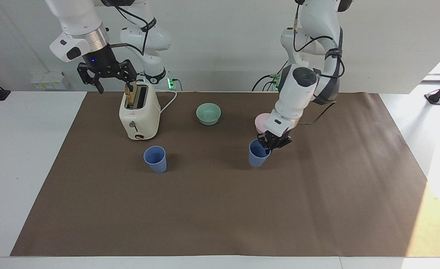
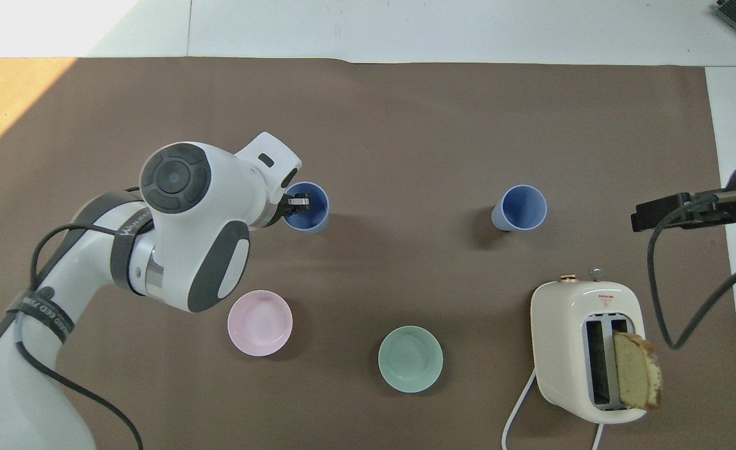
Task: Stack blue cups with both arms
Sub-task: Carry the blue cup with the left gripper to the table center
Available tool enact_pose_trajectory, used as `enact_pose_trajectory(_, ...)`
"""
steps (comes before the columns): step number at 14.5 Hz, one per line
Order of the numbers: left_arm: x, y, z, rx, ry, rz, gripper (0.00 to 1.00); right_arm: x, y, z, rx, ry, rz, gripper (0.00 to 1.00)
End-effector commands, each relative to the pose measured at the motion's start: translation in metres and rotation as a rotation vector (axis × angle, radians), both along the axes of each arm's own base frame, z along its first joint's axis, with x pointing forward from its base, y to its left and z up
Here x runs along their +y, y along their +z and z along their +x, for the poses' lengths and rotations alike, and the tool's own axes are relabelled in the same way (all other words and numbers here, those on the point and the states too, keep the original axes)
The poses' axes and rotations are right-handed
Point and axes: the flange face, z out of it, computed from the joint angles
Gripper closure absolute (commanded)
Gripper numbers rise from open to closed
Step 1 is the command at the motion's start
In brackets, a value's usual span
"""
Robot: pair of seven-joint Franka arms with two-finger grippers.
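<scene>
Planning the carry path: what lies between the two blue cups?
Only bare brown mat between the held cup and the standing cup, clearest in the overhead view.

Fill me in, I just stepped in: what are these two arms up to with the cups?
The left gripper is shut on one blue cup by its rim, over the brown mat near the pink bowl. The other blue cup stands alone in front of the toaster; nothing is stacked yet. The right gripper waits, open, above the toaster, which holds a slice of bread.
</scene>
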Motion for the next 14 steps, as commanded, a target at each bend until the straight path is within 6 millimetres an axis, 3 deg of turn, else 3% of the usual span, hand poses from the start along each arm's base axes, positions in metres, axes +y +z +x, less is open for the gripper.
enact_pose_trajectory(1,-0.025,-0.017,-0.018,-0.007,0.015,-0.014,1.00,-0.008,0.001,-0.005,-0.014,-0.005,0.018,0.00)
enact_pose_trajectory(3,-0.026,-0.021,-0.024,-0.007,0.012,-0.012,1.00,-0.007,0.001,-0.005,-0.014,-0.004,0.018,0.00)
enact_pose_trajectory(4,-0.027,-0.022,-0.025,-0.004,0.014,-0.014,0.86,-0.007,0.000,-0.004,-0.013,-0.004,0.018,0.00)
enact_pose_trajectory(5,-0.027,-0.021,-0.023,-0.003,0.018,-0.018,0.62,-0.008,0.001,-0.005,-0.014,-0.005,0.018,0.00)
enact_pose_trajectory(6,-0.027,-0.019,-0.021,-0.008,0.015,-0.019,0.25,-0.008,0.000,-0.004,-0.011,-0.005,0.018,0.00)
enact_pose_trajectory(7,-0.027,-0.019,-0.020,-0.009,0.009,-0.019,0.07,-0.008,0.001,-0.005,-0.013,-0.005,0.018,0.00)
enact_pose_trajectory(9,-0.025,-0.017,-0.020,-0.004,0.005,-0.014,0.00,-0.008,0.001,-0.005,-0.013,-0.005,0.018,0.00)
enact_pose_trajectory(11,-0.013,-0.006,-0.014,-0.015,0.022,-0.014,0.00,-0.008,0.001,-0.005,-0.013,-0.005,0.018,0.00)
enact_pose_trajectory(14,0.029,0.021,0.004,-0.055,0.033,-0.003,0.00,-0.007,0.000,-0.006,-0.013,-0.002,0.017,0.00)
